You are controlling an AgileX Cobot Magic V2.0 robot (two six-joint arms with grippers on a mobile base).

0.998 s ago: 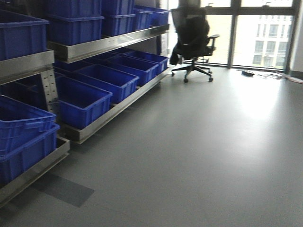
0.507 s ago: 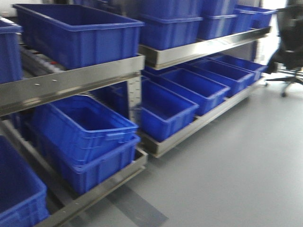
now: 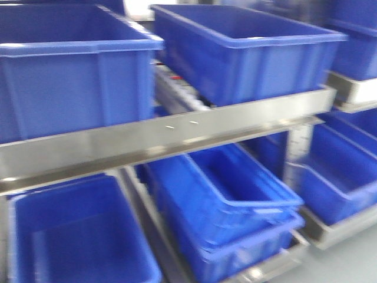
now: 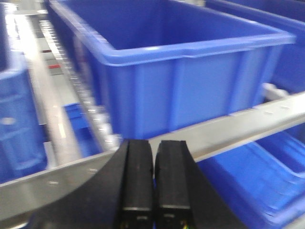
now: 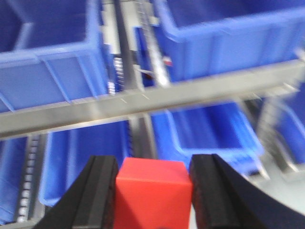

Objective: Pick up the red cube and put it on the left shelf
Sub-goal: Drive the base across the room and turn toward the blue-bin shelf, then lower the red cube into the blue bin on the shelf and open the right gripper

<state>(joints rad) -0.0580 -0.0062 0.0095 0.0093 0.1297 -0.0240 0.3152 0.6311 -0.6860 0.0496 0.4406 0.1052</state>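
red cube (image 5: 152,188) clamped in right gripper (image 5: 153,193), left shelf (image 5: 190,91) rail straight ahead, crates (image 5: 224,28) beyond; left gripper (image 4: 153,149) pressed together, empty.

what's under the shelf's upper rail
Below the rail: one blue crate at left, two nested crates mid-frame. The rail hides their back parts.

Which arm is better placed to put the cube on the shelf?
The right. The right gripper is shut on the red cube and faces the shelf. The left gripper is shut and empty, so it would first need the cube.
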